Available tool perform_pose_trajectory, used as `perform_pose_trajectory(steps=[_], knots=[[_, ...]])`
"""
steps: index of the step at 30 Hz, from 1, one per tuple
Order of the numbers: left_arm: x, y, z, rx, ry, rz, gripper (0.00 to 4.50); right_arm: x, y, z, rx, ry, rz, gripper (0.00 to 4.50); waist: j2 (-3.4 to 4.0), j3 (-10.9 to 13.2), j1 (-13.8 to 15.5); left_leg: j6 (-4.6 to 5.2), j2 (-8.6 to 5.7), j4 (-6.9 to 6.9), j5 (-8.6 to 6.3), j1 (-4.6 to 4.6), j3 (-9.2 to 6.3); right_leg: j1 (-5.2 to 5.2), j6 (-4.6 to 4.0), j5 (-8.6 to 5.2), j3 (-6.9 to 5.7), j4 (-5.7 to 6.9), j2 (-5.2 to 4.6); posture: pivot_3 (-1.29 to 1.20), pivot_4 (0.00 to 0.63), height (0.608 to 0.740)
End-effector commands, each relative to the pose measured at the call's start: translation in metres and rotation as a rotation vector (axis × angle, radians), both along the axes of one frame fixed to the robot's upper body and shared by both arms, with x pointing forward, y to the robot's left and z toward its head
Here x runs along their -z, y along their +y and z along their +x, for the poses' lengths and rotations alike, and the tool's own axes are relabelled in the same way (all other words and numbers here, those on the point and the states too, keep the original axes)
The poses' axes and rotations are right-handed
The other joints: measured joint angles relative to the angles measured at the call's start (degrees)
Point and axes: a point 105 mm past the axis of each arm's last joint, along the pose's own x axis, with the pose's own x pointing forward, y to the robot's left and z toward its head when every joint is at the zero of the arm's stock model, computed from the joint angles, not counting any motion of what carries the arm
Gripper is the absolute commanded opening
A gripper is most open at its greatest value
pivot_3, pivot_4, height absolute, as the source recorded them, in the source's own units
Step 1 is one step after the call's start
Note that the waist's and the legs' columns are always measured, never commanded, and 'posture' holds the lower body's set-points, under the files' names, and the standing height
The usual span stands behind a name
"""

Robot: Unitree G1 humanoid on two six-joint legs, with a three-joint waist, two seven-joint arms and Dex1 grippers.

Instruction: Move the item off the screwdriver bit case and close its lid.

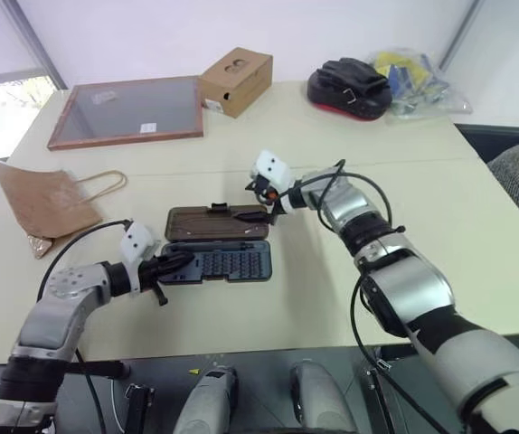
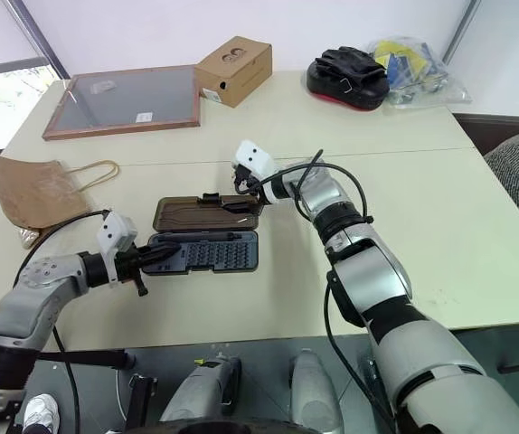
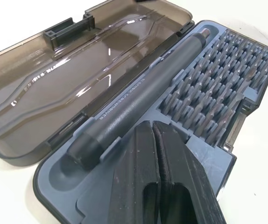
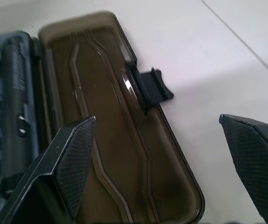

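Well — lid lies flat open; right pincer spread wide over its edge.

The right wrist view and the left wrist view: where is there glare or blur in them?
Right wrist view: a small bright glare sits on the lid near its latch tab, and the case's base at the edge looks soft. Left wrist view: pale window reflections streak the lid, while the screwdriver and bits are sharp; the left gripper looms dark and close.
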Motion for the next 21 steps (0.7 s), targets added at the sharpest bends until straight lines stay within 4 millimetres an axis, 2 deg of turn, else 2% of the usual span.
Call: perform_pose_trajectory(steps=[1,9,21], knots=[[0.017,0.008,-0.008,-0.026,0.066,0.042,0.06,-0.017,0.006,0.007,0.016,-0.056,0.033,4.42,0.01,0.0,0.0,0.0,0.0,0.0,0.0,0.01,0.0,0.0,0.0,0.0,0.0,0.01,0.0,0.0,0.15,0.74],[0.017,0.008,-0.009,-0.04,0.057,0.048,0.06,-0.014,0.007,0.015,0.1,-0.053,0.049,4.42,0.04,0.0,-0.3,0.0,0.0,-0.03,0.0,0.03,-0.01,0.0,-0.02,-0.01,0.02,0.03,0.01,0.0,0.15,0.74],[0.016,0.013,-0.015,-0.081,0.047,0.054,0.06,0.004,0.025,0.006,0.061,-0.04,0.007,4.42,0.09,0.0,-1.2,0.0,0.01,-0.06,0.0,0.07,-0.03,0.01,-0.05,-0.03,0.02,0.06,0.03,0.0,0.15,0.74]])
